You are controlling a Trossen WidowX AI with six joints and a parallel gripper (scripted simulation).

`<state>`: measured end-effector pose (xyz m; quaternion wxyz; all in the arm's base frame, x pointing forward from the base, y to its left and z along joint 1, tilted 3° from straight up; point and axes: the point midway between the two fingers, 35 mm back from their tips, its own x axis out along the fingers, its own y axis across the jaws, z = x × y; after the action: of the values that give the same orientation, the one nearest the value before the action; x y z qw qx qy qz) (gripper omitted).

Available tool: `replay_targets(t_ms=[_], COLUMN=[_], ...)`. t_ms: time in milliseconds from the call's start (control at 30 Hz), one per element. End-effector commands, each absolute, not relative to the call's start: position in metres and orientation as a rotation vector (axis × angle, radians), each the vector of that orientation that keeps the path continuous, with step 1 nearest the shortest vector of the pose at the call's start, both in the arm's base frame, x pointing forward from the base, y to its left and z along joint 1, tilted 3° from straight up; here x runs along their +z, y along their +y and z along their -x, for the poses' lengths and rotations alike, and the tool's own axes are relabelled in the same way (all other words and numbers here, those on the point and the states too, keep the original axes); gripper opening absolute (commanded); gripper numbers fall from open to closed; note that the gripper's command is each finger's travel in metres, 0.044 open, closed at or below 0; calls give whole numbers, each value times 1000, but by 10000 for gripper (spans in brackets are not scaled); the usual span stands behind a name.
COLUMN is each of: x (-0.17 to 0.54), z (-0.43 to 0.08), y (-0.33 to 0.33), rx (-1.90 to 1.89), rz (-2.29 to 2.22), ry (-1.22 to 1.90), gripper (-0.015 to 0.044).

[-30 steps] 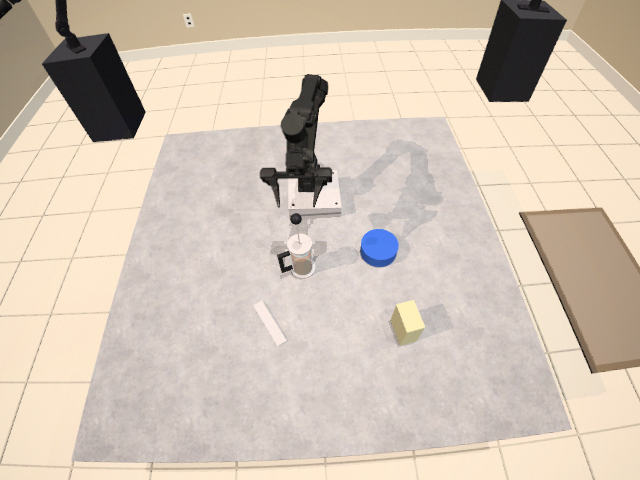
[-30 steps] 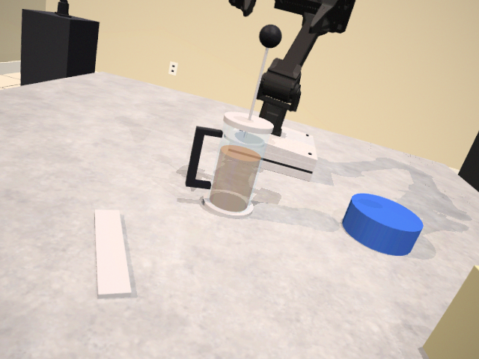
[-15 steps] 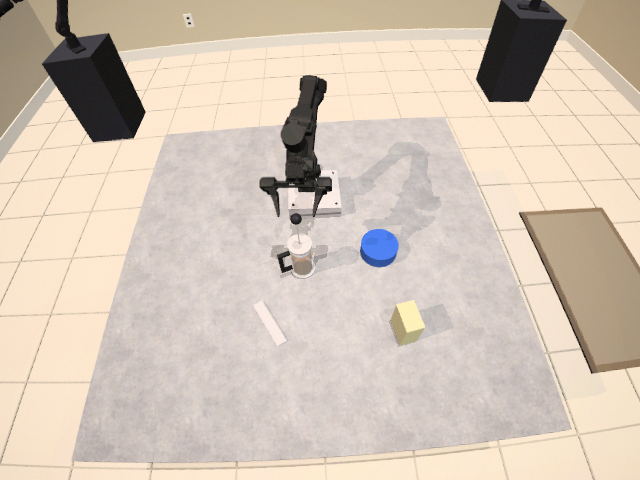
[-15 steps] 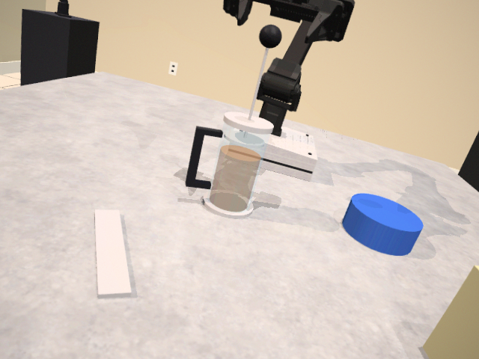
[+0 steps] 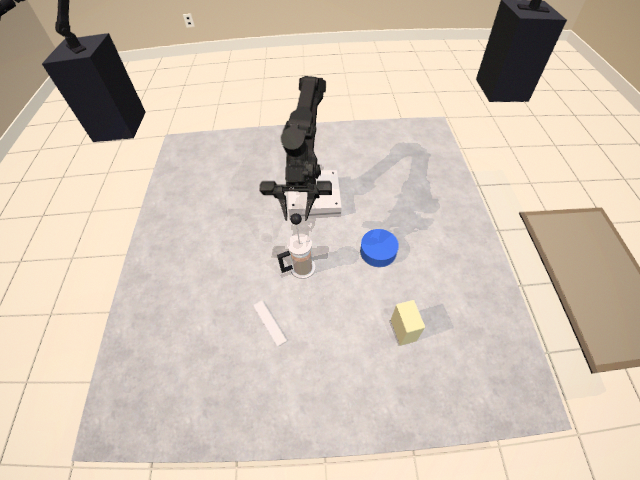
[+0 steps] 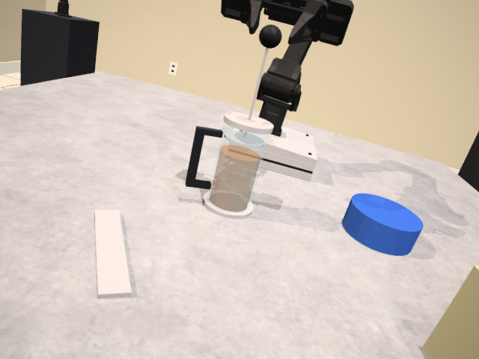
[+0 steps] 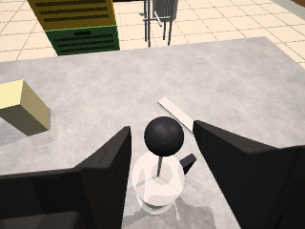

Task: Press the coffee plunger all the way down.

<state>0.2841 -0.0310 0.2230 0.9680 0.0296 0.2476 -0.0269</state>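
Claw (image 5: 297,219) (image 6: 271,37) (image 7: 162,128) nearest us in the wrist view, we see its fingers part-way spread, with the plunger's black knob (image 5: 295,219) (image 6: 270,37) (image 7: 164,136) between their tips and visible gaps on either side. Below it, we find the coffee press (image 5: 301,260) (image 6: 235,177) (image 7: 154,193) upright on the surface (image 5: 206,387) (image 6: 270,289) (image 7: 95,76), its rod (image 5: 298,235) (image 6: 258,83) (image 7: 159,167) standing tall above the lid (image 5: 299,244) (image 6: 247,122) (image 7: 148,178). Farther out, we see a white strip (image 5: 269,323) (image 6: 111,253) (image 7: 176,114) lying flat and a pale yellow block (image 5: 408,321) (image 6: 458,320) (image 7: 26,107), then a green crate (image 7: 83,40) under a yellow one past the surface's edge.
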Motion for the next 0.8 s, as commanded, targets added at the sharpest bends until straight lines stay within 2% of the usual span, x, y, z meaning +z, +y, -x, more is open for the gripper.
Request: replay_targets(t_ms=[0,767], x=[223,206], z=[-285,-288], y=[-32,-31], rx=[-59,-59], rz=[-64,-64], ry=[498,497], gripper=[125,121])
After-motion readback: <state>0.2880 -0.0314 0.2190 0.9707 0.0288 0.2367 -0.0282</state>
